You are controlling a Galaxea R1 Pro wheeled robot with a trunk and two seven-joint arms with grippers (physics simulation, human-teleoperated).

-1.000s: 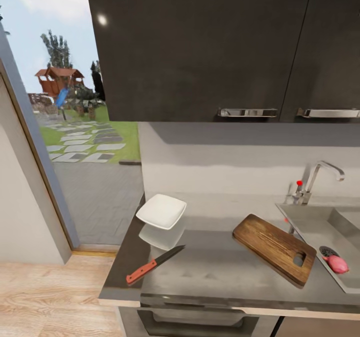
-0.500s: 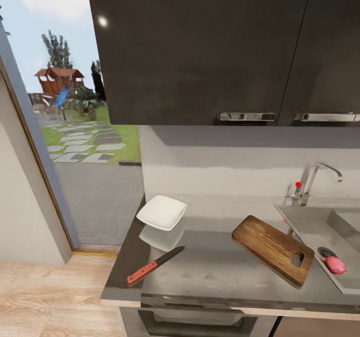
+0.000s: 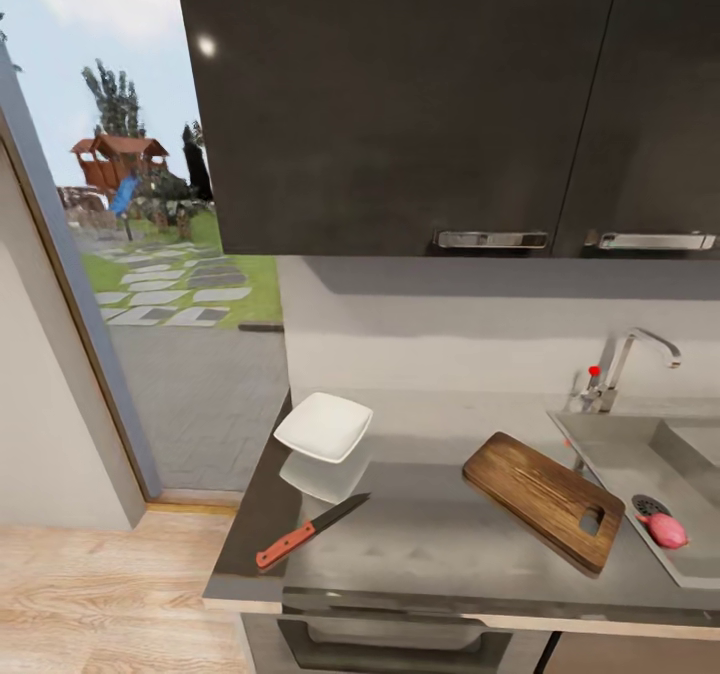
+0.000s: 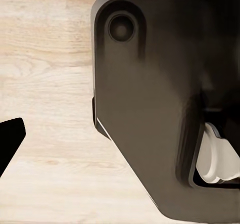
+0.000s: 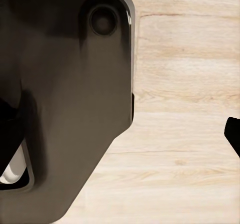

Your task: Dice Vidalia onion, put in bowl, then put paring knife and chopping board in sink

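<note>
The sink runs off the head view's right edge, so its far side is cut away, and the Vidalia onion partly covers the drain. In each wrist view a dark body of the robot hides much of the wood floor beyond the fingers, and the frame cuts off a black finger at the edge, so the jaws' spacing cannot be told.

Dark cabinets, wood-plank floor
</note>
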